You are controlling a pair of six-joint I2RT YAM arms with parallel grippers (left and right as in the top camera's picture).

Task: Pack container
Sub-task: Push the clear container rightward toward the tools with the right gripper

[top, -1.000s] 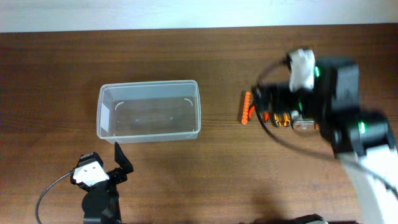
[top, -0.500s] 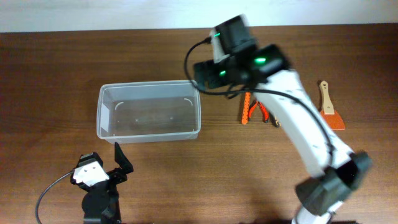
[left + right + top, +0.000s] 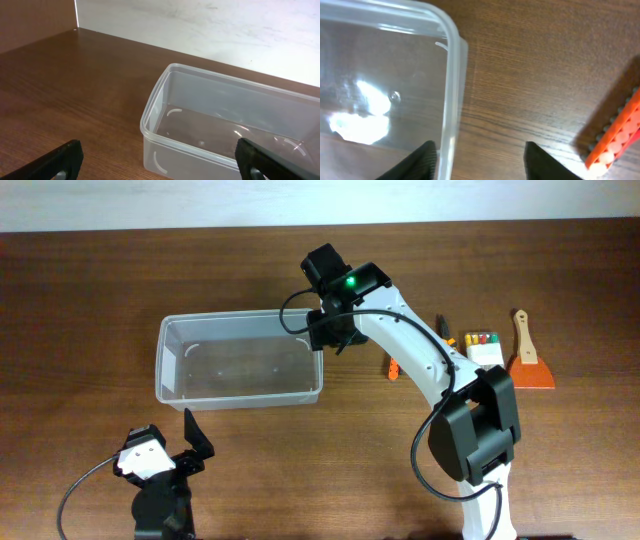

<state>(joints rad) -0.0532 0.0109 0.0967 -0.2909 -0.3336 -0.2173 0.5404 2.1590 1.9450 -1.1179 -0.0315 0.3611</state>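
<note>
The clear plastic container [image 3: 240, 385] stands left of centre on the wooden table and holds nothing I can see. It also shows in the left wrist view [image 3: 150, 117] and the right wrist view [image 3: 451, 60]. My right gripper [image 3: 327, 332] is open and empty at the container's far right corner. In the right wrist view its fingers [image 3: 480, 162] straddle the rim, one over the inside and one outside. My left gripper [image 3: 190, 438] is open and empty near the front edge, short of the container [image 3: 160, 167].
Hand tools lie right of the container: an orange tool [image 3: 394, 367] [image 3: 620, 135] partly under the right arm, a small box of coloured bits [image 3: 483, 346], and a wooden-handled scraper with an orange blade [image 3: 529, 362]. The right arm crosses above them.
My right arm swung from above the tools on the right across to the container's right end. The left arm and the container have not moved.
</note>
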